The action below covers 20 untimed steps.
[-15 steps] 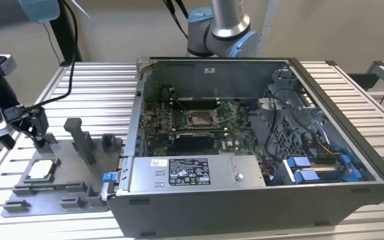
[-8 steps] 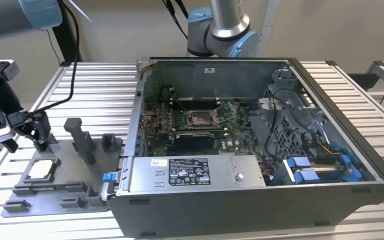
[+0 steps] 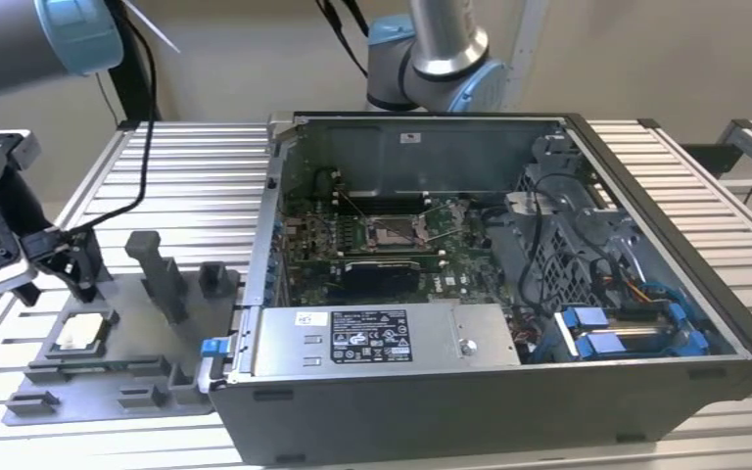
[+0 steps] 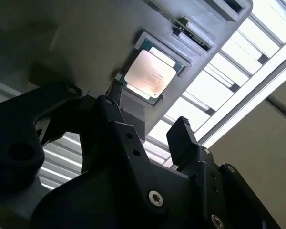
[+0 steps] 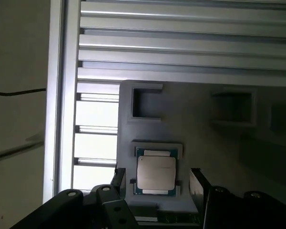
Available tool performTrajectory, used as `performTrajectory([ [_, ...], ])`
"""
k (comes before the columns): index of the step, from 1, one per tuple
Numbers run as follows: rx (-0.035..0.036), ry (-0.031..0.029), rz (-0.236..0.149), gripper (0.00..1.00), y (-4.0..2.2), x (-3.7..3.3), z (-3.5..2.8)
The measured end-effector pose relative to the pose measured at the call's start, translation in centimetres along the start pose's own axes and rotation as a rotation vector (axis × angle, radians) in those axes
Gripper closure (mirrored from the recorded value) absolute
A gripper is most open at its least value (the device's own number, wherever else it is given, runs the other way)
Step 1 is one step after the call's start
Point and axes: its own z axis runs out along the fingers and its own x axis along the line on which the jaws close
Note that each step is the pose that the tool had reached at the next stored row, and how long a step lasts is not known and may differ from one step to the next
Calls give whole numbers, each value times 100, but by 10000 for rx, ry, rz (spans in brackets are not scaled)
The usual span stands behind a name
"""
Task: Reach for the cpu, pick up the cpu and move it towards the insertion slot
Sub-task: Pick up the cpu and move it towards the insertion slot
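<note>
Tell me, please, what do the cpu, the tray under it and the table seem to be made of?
The cpu: a pale metal lid with a soft sheen, on a thin green board that shows at its edges. The tray: probably matte grey plastic, judging by its dull, even surface and moulded recesses. The table: likely bare aluminium slats, bright with long glints.

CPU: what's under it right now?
The cpu lies in a square nest of the grey tray. The nest floor beneath it is covered. The open claw hangs over it.
</note>
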Motion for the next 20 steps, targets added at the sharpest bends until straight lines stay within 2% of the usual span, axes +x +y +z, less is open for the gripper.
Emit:
performTrajectory([
  [2, 1, 7, -12, 100, -20, 18, 36],
  [3, -3, 12, -11, 0, -21, 18, 53],
  [11, 7, 19, -10, 0, -29, 18, 189],
  [20, 5, 17, -10, 0, -97, 14, 351],
])
